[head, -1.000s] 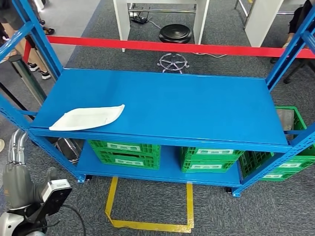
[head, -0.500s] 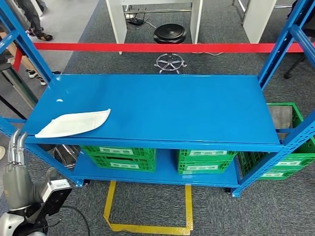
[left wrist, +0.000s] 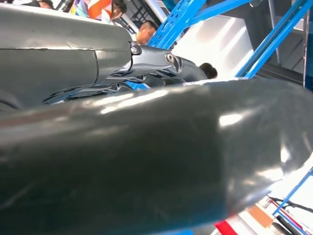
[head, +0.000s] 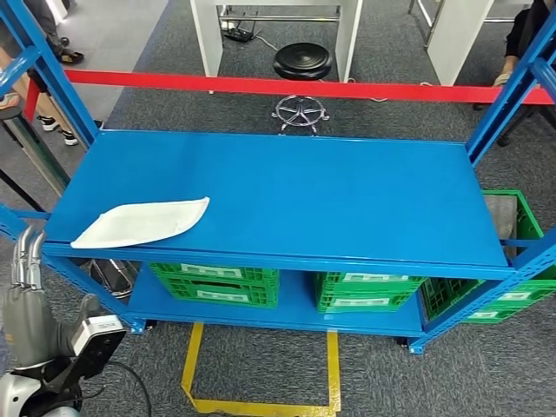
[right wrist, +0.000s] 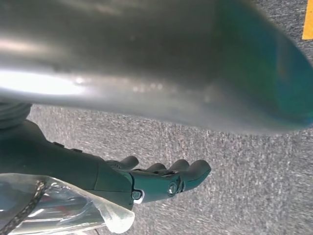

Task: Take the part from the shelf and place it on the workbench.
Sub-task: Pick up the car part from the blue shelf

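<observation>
The robot's left hand [head: 26, 295] hangs low beside the blue shelf [head: 314, 187], its fingers' set unclear; the right hand [right wrist: 162, 178] hangs empty, fingers loosely extended. The white part [head: 141, 221], lying flat at the shelf's front-left edge, looks thin, light and stiff, best pinched along its overhanging near rim.

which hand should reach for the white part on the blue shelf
Left, probably. The white part lies at the shelf's front left end, and the left hand hangs just below that corner.

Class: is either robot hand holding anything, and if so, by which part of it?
Nothing is held. The white part lies untouched on the shelf; the left hand and right hand have fingers extended, empty.
</observation>
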Available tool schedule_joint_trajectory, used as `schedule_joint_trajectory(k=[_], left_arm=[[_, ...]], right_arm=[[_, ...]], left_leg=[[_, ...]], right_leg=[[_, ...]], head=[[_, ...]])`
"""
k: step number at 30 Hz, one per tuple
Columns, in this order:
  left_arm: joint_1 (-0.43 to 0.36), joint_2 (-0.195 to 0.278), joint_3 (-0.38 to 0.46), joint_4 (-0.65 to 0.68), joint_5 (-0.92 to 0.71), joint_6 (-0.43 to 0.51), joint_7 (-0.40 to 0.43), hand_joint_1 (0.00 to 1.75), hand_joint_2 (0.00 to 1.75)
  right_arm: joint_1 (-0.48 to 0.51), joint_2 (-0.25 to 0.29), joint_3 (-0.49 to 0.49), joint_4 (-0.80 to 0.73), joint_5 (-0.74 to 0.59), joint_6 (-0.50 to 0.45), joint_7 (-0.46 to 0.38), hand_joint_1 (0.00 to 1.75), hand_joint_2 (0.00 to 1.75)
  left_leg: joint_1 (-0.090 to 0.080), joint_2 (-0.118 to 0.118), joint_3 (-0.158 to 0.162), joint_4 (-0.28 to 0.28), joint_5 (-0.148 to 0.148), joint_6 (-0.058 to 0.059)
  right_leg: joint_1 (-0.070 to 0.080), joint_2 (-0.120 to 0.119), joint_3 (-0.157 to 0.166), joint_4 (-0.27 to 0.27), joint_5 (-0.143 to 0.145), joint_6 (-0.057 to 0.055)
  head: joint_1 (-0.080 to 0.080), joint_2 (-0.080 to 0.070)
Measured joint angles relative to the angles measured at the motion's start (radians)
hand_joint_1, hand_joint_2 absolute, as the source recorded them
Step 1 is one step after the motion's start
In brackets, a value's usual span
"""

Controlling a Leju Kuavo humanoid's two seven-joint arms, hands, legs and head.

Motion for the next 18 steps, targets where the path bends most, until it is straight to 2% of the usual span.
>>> schedule_joint_trajectory(k=[1, 2, 3, 4, 7, 8, 9, 11, 12, 13, 14, 15, 16, 17, 18], left_arm=[[0.0, 0.0, 0.0, 0.0, 0.0, 0.0, 0.0, 0.0, 0.0], [0.0, 0.0, 0.0, 0.0, 0.0, 0.001, 0.0, 0.0, 0.0], [-0.001, 0.0, 0.0, 0.0, 0.0, 0.001, 0.0, 0.0, 0.0], [-0.002, 0.0, 0.0, 0.0, 0.0, 0.002, 0.0, 0.0, 0.0], [-0.004, 0.0, 0.0, 0.0, 0.0, 0.002, -0.001, 0.0, 0.0], [-0.005, 0.0, 0.0, 0.0, 0.0, 0.003, -0.001, 0.0, 0.0], [-0.005, 0.0, 0.0, 0.0, 0.0, 0.003, -0.002, 0.0, 0.0], [-0.005, 0.001, 0.0, 0.0, 0.0, 0.004, -0.002, 0.0, 0.0], [-0.004, 0.001, 0.0, 0.001, 0.0, 0.004, -0.002, 0.0, 0.0], [-0.004, 0.001, 0.0, 0.001, 0.0, 0.004, -0.002, 0.0, 0.0], [-0.003, 0.001, 0.0, 0.001, 0.001, 0.004, -0.002, 0.0, 0.0], [-0.003, 0.001, 0.0, 0.002, 0.001, 0.004, -0.002, 0.0, 0.0], [-0.004, 0.001, 0.0, 0.002, 0.001, 0.004, -0.002, 0.0, 0.0], [-0.004, 0.001, 0.0, 0.002, 0.001, 0.004, -0.002, 0.0, 0.0], [-0.004, 0.001, 0.0, 0.002, 0.001, 0.003, -0.002, 0.0, 0.0]], right_arm=[[0.0, 0.0, 0.0, 0.0, 0.0, 0.0, 0.0, 0.0, 0.0], [-0.001, 0.0, 0.0, 0.0, 0.0, 0.0, 0.0, 0.0, 0.0], [-0.002, 0.0, 0.001, 0.0, 0.0, 0.0, 0.0, 0.0, 0.0], [-0.003, 0.0, 0.001, 0.0, 0.0, 0.0, 0.0, 0.0, 0.0], [-0.001, 0.0, 0.001, 0.0, 0.0, 0.0, 0.001, 0.0, 0.0], [-0.001, 0.0, 0.002, 0.0, 0.0, 0.0, 0.002, 0.0, 0.0], [-0.001, 0.0, 0.002, 0.0, 0.0, 0.0, 0.002, 0.0, 0.0], [-0.002, 0.0, 0.002, 0.0, 0.0, 0.0, 0.002, 0.0, 0.0], [-0.002, 0.0, 0.002, 0.0, 0.0, -0.001, 0.002, 0.0, 0.0], [-0.002, 0.0, 0.002, 0.0, 0.0, -0.001, 0.002, 0.0, 0.0], [-0.001, 0.0, 0.003, 0.0, 0.0, -0.002, 0.002, 0.0, 0.0], [-0.001, 0.0, 0.003, 0.0, 0.0, -0.002, 0.002, 0.0, 0.0], [-0.001, 0.0, 0.003, 0.0, 0.0, -0.003, 0.002, 0.0, 0.0], [-0.001, 0.0, 0.004, 0.0, 0.0, -0.004, 0.002, 0.0, 0.0], [-0.002, 0.0, 0.004, 0.0, 0.0, -0.005, 0.002, 0.0, 0.0]], left_leg=[[0.0, 0.0, 0.007, 0.001, -0.007, -0.003], [-0.002, 0.0, 0.012, 0.003, -0.014, -0.008], [-0.004, 0.0, 0.015, 0.006, -0.02, -0.013], [-0.006, 0.0, 0.016, 0.008, -0.024, -0.018], [-0.004, 0.001, 0.017, 0.014, -0.034, -0.031], [-0.002, 0.0, 0.011, 0.031, -0.045, -0.036], [0.0, 0.0, -0.006, 0.067, -0.064, -0.042], [0.005, 0.0, -0.073, 0.193, -0.113, -0.054], [0.008, 0.0, -0.111, 0.254, -0.128, -0.057], [0.009, 0.0, -0.138, 0.291, -0.127, -0.059], [0.01, 0.0, -0.148, 0.29, -0.106, -0.058], [0.01, 0.0, -0.139, 0.252, -0.067, -0.055], [0.009, 0.0, -0.118, 0.189, -0.02, -0.049], [0.007, -0.001, -0.095, 0.127, 0.014, -0.043], [0.004, -0.001, -0.075, 0.075, 0.034, -0.036]], right_leg=[[0.0, -0.002, 0.026, -0.064, 0.039, -0.002], [0.001, -0.004, 0.056, -0.124, 0.064, -0.004], [0.001, -0.005, 0.079, -0.165, 0.074, -0.009], [0.003, -0.005, 0.091, -0.185, 0.072, -0.015], [0.003, -0.002, 0.099, -0.193, 0.063, -0.032], [0.002, -0.002, 0.102, -0.195, 0.062, -0.038], [-0.001, -0.003, 0.106, -0.197, 0.06, -0.043], [-0.001, -0.003, 0.114, -0.198, 0.054, -0.049], [-0.001, -0.002, 0.118, -0.198, 0.05, -0.051], [-0.001, -0.002, 0.123, -0.198, 0.045, -0.051], [-0.001, -0.001, 0.13, -0.198, 0.041, -0.05], [-0.001, 0.0, 0.138, -0.198, 0.036, -0.049], [0.0, 0.001, 0.145, -0.198, 0.031, -0.048], [0.001, 0.002, 0.152, -0.199, 0.025, -0.045], [0.002, 0.003, 0.155, -0.199, 0.021, -0.042]], head=[[0.0, 0.0], [0.0, 0.0], [0.0, 0.0], [-0.001, 0.0], [-0.004, 0.0], [-0.007, 0.0], [-0.009, 0.0], [-0.013, 0.0], [-0.013, 0.0], [-0.013, 0.0], [-0.013, 0.0], [-0.013, 0.0], [-0.013, 0.0], [-0.013, 0.0], [-0.013, 0.0]])
